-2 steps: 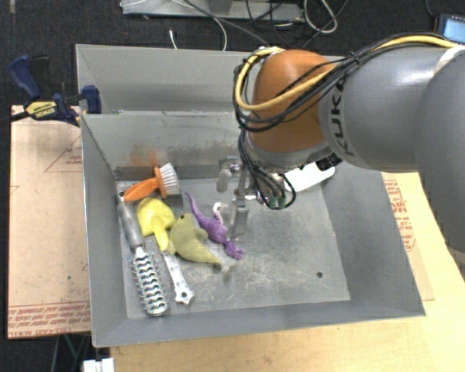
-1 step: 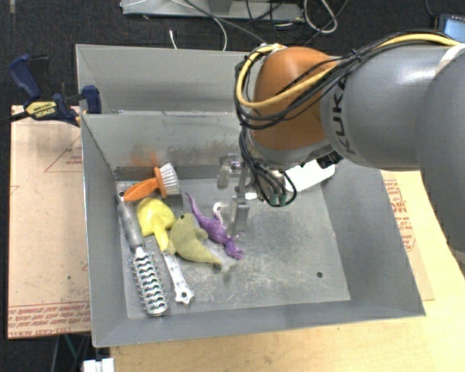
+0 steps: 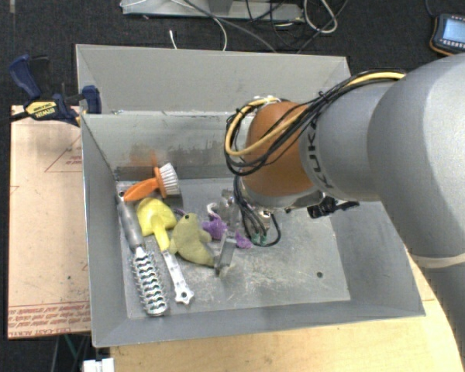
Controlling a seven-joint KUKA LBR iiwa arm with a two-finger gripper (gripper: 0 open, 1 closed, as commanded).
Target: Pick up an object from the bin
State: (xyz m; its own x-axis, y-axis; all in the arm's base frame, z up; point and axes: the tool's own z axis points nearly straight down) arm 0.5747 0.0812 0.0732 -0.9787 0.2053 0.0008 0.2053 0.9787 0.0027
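Camera view, entry one?
— I log the gripper (image 3: 225,256) low over the bin's (image 3: 294,285) middle, just beside an olive soft lump (image 3: 191,241), with a purple bit (image 3: 215,226) near. Spread or pressed together, I cannot tell.
Entry two?
— Left heap: orange brush (image 3: 151,183), yellow toy (image 3: 155,218), grey comb (image 3: 146,279).

One camera on this one, set high above the grey bin (image 3: 101,208) and looking down into it, tilted somewhat to one side, so the far wall turns its broad inner face toward us. The bin sits mid-view, close enough to read its floor, with dark floor (image 3: 62,14) beyond. The arm (image 3: 418,153) enters from the right, looming large near the lens.
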